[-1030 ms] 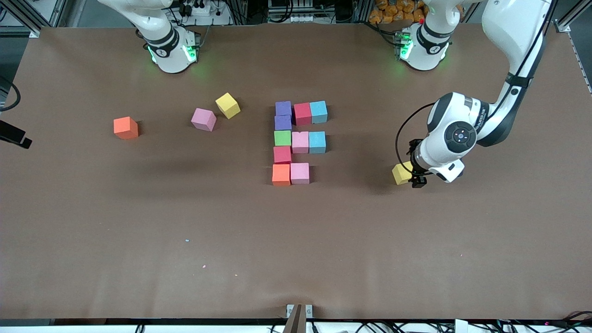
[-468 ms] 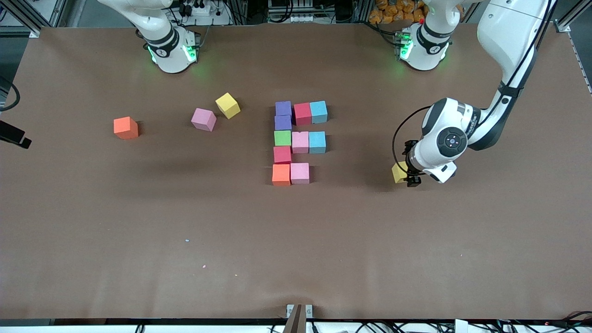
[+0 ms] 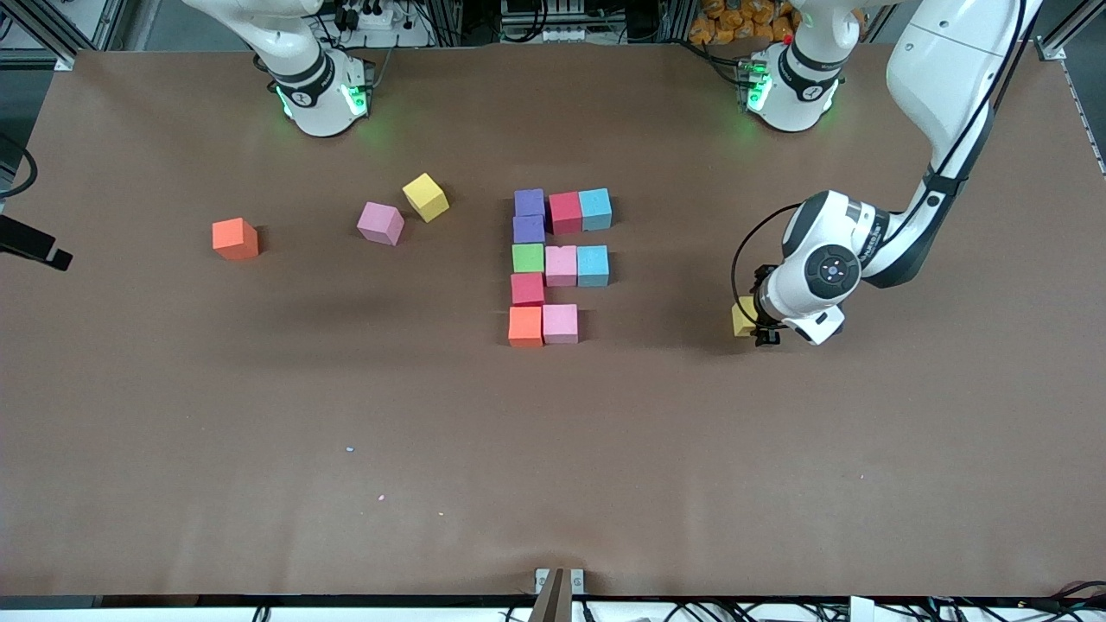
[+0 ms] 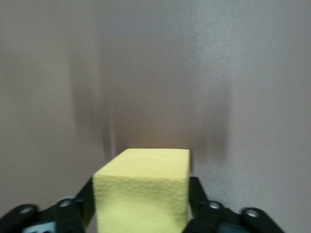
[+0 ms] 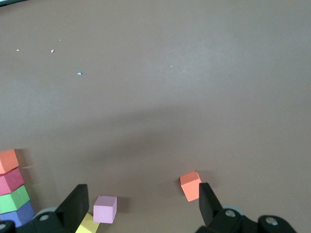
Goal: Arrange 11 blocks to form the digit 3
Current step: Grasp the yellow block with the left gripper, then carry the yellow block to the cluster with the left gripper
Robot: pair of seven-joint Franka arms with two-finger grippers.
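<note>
Brown paper covers the table [image 3: 778, 484]. Toward its middle, ten blocks [image 3: 560, 265] sit packed together: two purple, crimson and light blue in the row nearest the bases, then green, pink and light blue, then crimson, then orange and pink nearest the camera. Toward the right arm's end lie three loose blocks: orange [image 3: 235, 238], pink [image 3: 381, 223], yellow [image 3: 425, 197]. The left gripper [image 3: 755, 321] is closing on another yellow block [image 4: 142, 191] at the table. The right gripper [image 5: 141, 206] waits aloft, fingers apart.
</note>
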